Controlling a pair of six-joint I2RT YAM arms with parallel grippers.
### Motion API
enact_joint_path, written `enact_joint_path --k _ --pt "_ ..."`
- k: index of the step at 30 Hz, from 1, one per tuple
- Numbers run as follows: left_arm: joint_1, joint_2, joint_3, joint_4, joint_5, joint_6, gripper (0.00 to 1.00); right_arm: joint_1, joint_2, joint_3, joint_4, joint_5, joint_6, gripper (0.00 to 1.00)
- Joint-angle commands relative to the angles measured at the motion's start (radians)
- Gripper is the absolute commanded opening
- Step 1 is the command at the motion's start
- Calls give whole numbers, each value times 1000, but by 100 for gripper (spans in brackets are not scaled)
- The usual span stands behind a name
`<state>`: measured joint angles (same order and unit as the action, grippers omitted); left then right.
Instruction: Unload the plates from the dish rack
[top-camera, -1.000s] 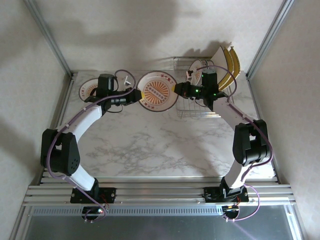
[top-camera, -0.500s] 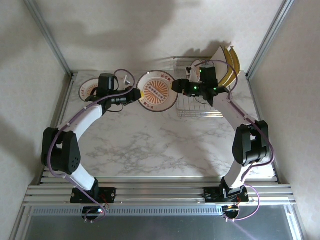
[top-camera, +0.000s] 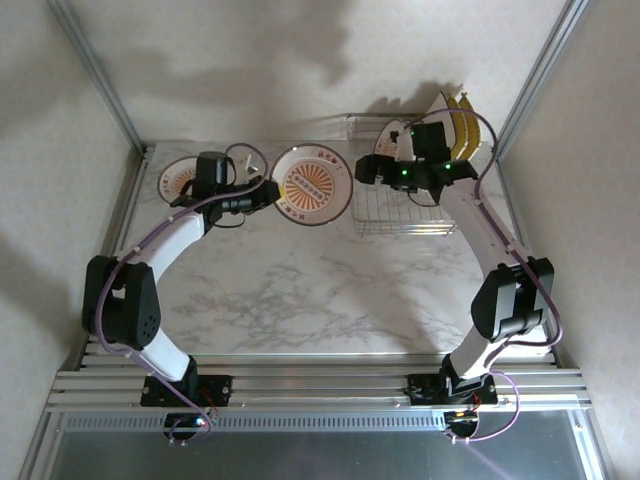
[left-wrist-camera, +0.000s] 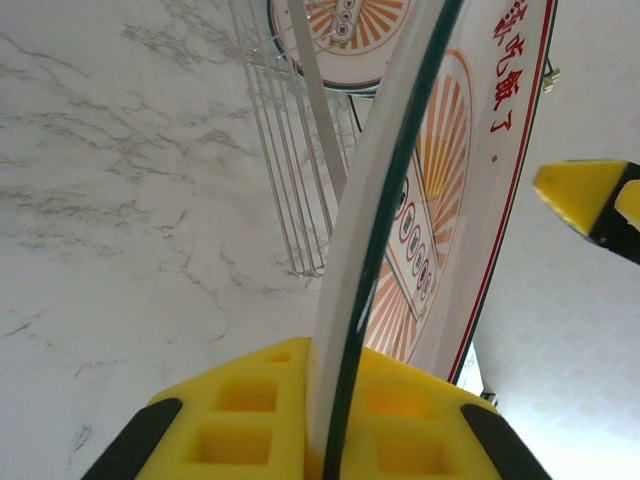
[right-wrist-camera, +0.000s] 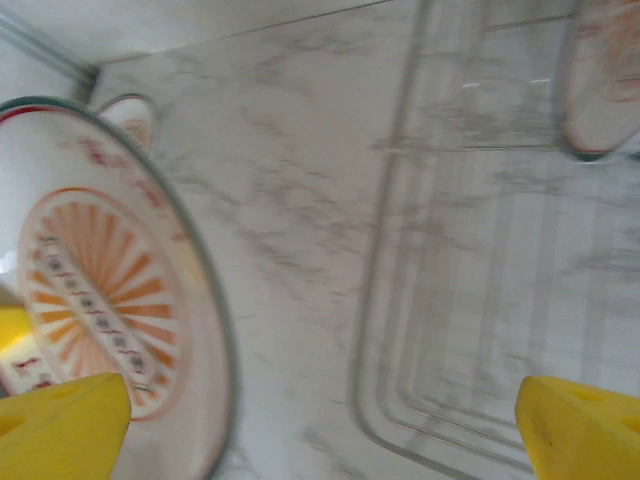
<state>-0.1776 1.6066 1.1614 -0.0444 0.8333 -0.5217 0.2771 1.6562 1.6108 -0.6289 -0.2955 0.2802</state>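
The left gripper (top-camera: 268, 192) is clamped on the rim of a round plate (top-camera: 313, 185), held tilted above the marble table (top-camera: 300, 290) at 12 o'clock, just left of the dish rack (top-camera: 400, 212). The right gripper (top-camera: 366, 170) is spread wide and empty over the rack's left edge. A second round plate (top-camera: 180, 180) lies at 10 o'clock. The square plates (top-camera: 456, 122) stand in the rack at 1 o'clock.

The left gripper (top-camera: 270, 190), upper centre of the frame, clamps the rim of a round plate (top-camera: 313, 183). The right gripper (top-camera: 366, 170), just right of it, gapes wide.

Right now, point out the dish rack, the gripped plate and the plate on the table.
dish rack (top-camera: 397, 213): top view, bare wire floor.
gripped plate (top-camera: 313, 185): top view, patterned centre.
plate on the table (top-camera: 177, 182): top view, orange centre.
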Motion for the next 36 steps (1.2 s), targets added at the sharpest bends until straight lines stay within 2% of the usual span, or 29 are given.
enact_joint_path --k 1,8,14,19,25,36 --pt "54 -101 -62 148 -8 -73 0 -38 -55 75 -228 206 -105 99" --pt "187 -266 -188 207 -155 -155 0 -80 -137 54 -373 358 -181 99" --pt "353 -346 -327 336 -212 -283 0 -87 -175 1 -413 412 -208 99" --pt "452 -357 -436 440 -289 -371 0 -98 -187 -29 -420 412 -213 99" --pt "519 -285 -483 517 -298 -397 0 -101 -184 -34 -416 401 -218 99" --pt "533 -3 -378 643 -348 -399 0 -103 -128 5 -420 394 -209 99"
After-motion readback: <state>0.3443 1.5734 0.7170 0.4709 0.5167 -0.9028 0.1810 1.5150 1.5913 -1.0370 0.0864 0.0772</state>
